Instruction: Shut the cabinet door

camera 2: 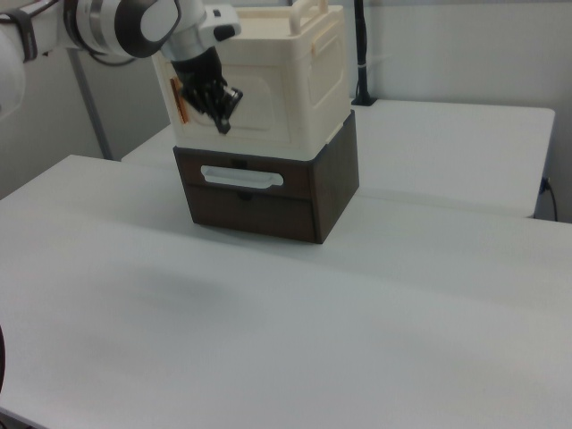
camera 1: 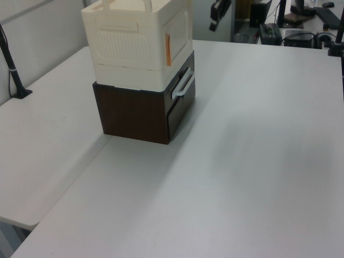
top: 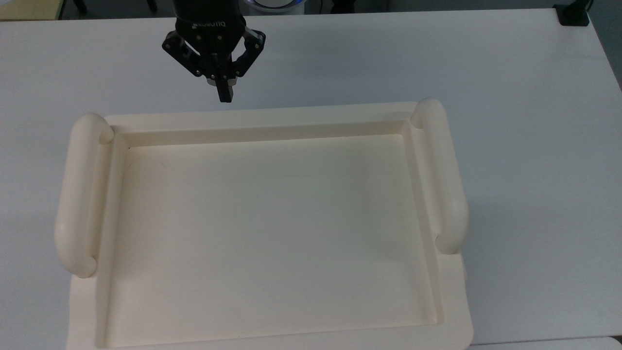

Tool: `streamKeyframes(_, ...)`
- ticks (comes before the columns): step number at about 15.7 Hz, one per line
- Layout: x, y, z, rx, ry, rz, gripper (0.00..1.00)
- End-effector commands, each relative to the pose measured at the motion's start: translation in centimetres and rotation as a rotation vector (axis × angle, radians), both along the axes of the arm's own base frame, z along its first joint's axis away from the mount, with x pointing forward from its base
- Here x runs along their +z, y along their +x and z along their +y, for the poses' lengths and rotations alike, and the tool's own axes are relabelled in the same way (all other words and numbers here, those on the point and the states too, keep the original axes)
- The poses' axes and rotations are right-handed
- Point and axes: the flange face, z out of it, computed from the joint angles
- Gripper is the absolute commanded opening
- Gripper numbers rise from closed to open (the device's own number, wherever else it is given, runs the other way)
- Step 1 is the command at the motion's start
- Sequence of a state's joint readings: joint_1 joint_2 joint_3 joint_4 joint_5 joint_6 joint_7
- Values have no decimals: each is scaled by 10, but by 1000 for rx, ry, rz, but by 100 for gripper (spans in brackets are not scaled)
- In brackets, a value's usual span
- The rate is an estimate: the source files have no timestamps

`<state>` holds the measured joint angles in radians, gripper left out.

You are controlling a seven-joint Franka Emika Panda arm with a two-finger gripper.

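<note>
The cabinet door [camera 1: 180, 33] lies flush against the front of the cream cabinet [camera 1: 129, 43], closed, with a copper-coloured strip [camera 1: 167, 50] running upright along its edge at the left view's left side of the panel. In the right view the door [camera 2: 246, 94] faces the camera, partly covered by the end effector [camera 2: 222, 125], which hangs in front of it with its fingers pressed together and holding nothing. The top view shows the end effector [top: 225, 96] pointing toward the cabinet's front edge, its black fingers meeting in a single narrow tip just off the rim of the recessed cream top [top: 272, 121]. Whether the tip touches the door cannot be told.

The cream cabinet stands on a dark brown drawer unit [camera 1: 142, 110], which carries a pale handle [camera 1: 184, 85] on its front. Two thick rounded rails [top: 77, 194] run along the short sides of the top. Both units rest on a white bench [camera 1: 242, 161].
</note>
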<state>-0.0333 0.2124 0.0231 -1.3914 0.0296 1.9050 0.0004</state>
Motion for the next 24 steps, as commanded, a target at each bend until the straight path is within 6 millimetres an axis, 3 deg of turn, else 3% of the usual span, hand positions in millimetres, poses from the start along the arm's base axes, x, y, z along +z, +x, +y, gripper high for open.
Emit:
streamKeyframes(1, -24, -18, 17, 38, -107, 146, 7)
streamKeyframes(3, -30, -27, 16, 38, -114, 197, 8)
streamKeyframes(4, -30, -32, 16, 39, -118, 211, 13)
streamKeyframes(6, -32, -45, 37, 71, -127, 245, 14)
streamKeyframes(9, -35, -63, 46, 89, -156, 292, 27)
streamKeyframes(10, -31, -67, 47, 90, -156, 289, 34)
streamKeyframes(11, -27, -70, 48, 77, -154, 293, 47)
streamKeyframes(12, -27, -72, 46, 55, -153, 305, 69)
streamKeyframes(15, -29, -73, 44, 47, -154, 314, 100)
streamKeyframes(24, -24, -72, 28, 18, -152, 305, 100)
